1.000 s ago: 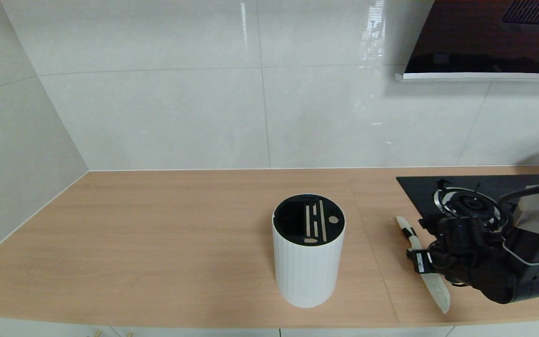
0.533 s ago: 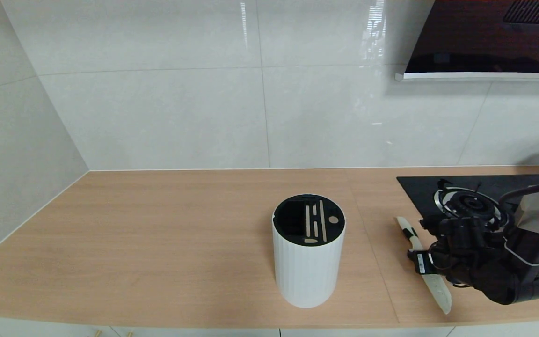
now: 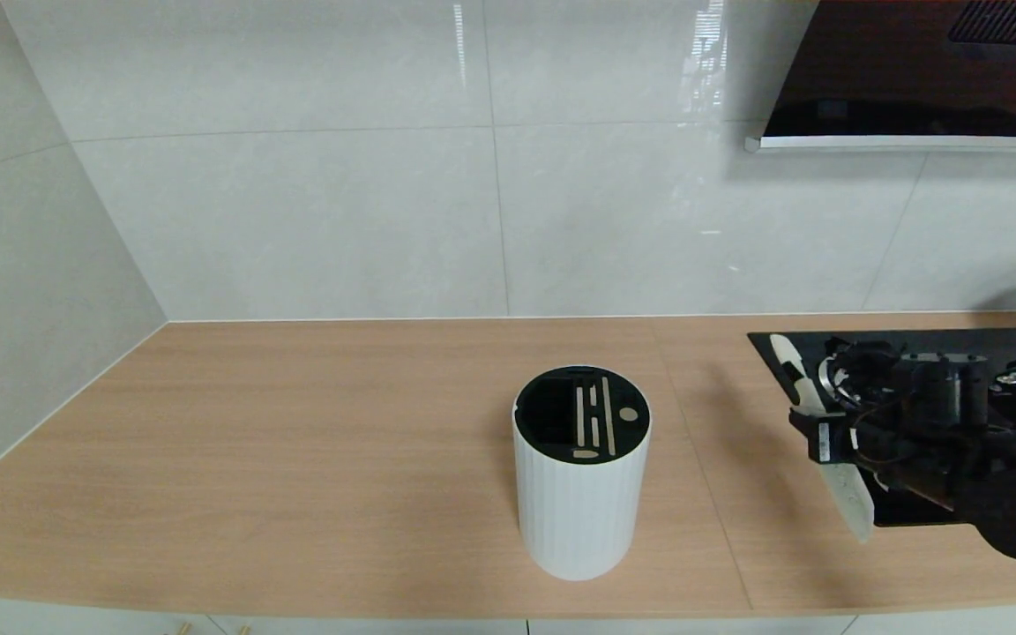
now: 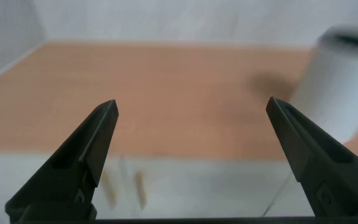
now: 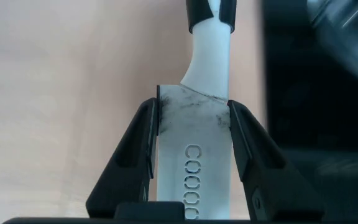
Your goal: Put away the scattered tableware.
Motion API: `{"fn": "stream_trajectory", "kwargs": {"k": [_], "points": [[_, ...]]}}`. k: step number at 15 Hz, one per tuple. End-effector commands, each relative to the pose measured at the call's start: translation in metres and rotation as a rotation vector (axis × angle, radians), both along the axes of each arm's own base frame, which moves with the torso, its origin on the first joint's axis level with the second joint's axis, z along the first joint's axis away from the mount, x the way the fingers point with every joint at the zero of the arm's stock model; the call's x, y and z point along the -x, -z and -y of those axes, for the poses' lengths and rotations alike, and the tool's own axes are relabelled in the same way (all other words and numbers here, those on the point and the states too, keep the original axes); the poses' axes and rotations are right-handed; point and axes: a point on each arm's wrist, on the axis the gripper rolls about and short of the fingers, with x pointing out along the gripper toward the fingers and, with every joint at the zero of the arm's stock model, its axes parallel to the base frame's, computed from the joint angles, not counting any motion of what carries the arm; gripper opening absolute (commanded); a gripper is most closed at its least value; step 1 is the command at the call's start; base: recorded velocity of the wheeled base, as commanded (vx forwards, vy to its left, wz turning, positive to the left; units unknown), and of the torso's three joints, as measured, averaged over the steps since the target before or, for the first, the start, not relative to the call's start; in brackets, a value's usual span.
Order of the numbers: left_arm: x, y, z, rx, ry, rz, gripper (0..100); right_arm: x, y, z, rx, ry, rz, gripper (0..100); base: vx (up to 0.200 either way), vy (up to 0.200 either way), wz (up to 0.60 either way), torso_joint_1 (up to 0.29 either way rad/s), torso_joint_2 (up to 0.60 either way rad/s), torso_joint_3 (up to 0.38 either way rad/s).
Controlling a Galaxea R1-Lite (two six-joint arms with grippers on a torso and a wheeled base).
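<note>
R end effector [image 5: 193,112] clamps knife [image 5: 202,59] blade; L end effector [image 4: 191,107] agape.

The white knife block [image 3: 580,476] is standing mid-counter, blocking the near centre. Broad countertop [image 3: 296,441] is lying open to its left; the gas hob [image 3: 958,339] is occupying the far right beneath the range hood [image 3: 914,70].

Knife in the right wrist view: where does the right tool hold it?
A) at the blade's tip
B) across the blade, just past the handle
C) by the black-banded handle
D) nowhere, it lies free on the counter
B: the right tool has its fingers pressed on both edges of the knife at its white blade, with the handle sticking out beyond them.
</note>
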Motion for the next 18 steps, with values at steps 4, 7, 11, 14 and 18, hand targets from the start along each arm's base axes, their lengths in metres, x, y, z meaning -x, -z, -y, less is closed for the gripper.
{"fn": "stream_trajectory", "kwargs": {"k": [4,7,11,14,18], "points": [[-0.055,-0.124,0.007,-0.101,0.304,-0.168,100,0.019,-0.135,-0.046,-0.053,-0.098,0.355,0,0.000,0.000,0.00,0.000,0.00,0.000],[-0.125,-0.156,0.012,-0.132,0.394,-0.242,100,0.040,-0.173,-0.084,-0.110,-0.187,0.478,0,0.000,0.000,0.00,0.000,0.00,0.000],[-0.180,-0.159,0.051,0.037,0.628,-0.228,100,0.076,-0.162,-0.117,-0.147,-0.293,0.434,0,0.000,0.000,0.00,0.000,0.00,0.000],[-0.209,-0.143,0.064,0.063,0.650,-0.250,100,0.094,-0.159,-0.131,-0.160,-0.370,0.419,0,0.000,0.000,0.00,0.000,0.00,0.000],[-0.217,-0.129,0.108,0.227,0.823,-0.396,100,0.124,-0.155,-0.149,-0.176,-0.487,0.396,0,0.000,0.000,0.00,0.000,0.00,0.000]]}}
